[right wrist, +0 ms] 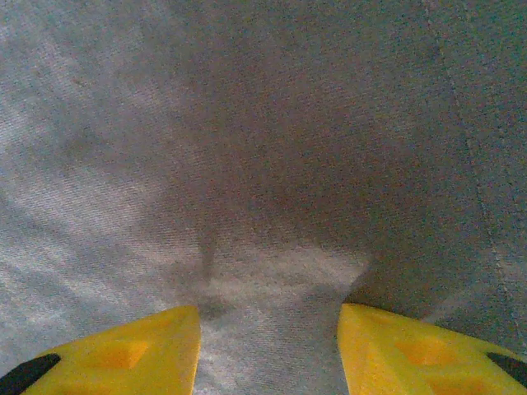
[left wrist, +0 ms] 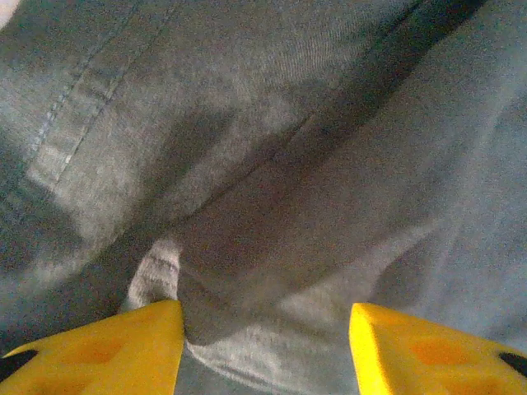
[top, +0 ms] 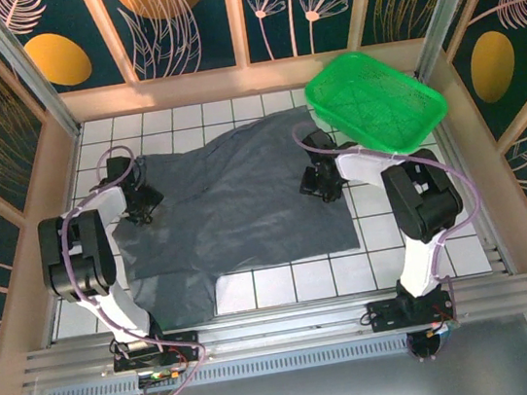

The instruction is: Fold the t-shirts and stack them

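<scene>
Slate-grey soft cloth t-shirt [top: 235,201] lies spread, rumpled, across the middle of the white tiled table [top: 387,239]. Its near-left part runs under the left arm and is partly hidden. A green plastic mesh tray [top: 377,98] sits at the far right, just beside the shirt's corner.

Left fingers [left wrist: 107,350] press into the shirt's left edge, and right fingers [right wrist: 123,350] press into its right edge. In both wrist views the yellow fingers stand apart with a ridge of cloth between them. Their tips are in view, and there is no firm grip yet.
</scene>
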